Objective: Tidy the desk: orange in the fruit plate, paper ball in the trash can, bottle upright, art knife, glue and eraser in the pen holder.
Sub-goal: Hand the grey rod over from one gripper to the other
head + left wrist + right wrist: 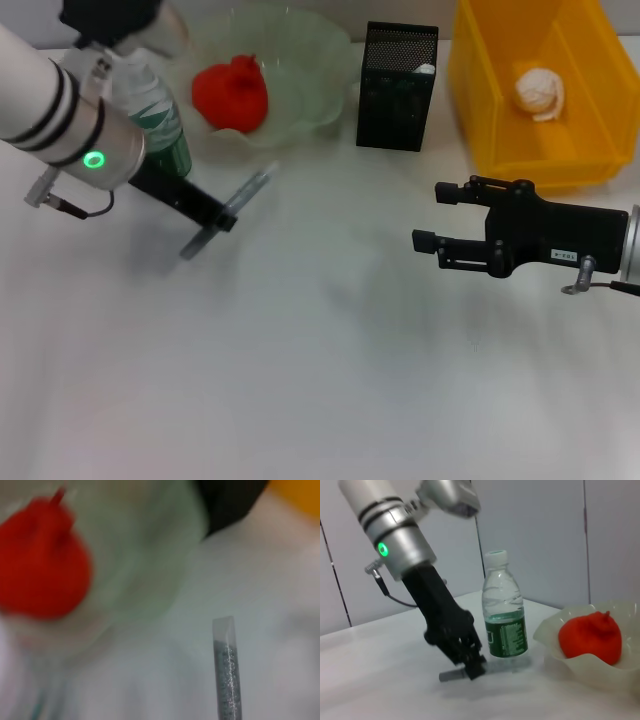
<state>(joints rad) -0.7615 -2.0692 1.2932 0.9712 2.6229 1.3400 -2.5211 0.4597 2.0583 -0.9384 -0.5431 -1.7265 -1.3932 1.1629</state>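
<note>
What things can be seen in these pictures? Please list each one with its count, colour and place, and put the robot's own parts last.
bottle: 1, clear with green label and white cap, upright on the table's left side beside the fruit plate.
orange: 1, red-orange, in the fruit plate.
fruit plate: 1, pale green translucent, far left-centre.
pen holder: 1, black mesh, far centre, something white inside.
trash can: 1, yellow bin, far right.
paper ball: 1, white, inside the trash can.
table: 1, white.
left gripper: 1, black, nearly closed, low over the table near the bottle.
right gripper: 1, black, open, over the table's right side.
</note>
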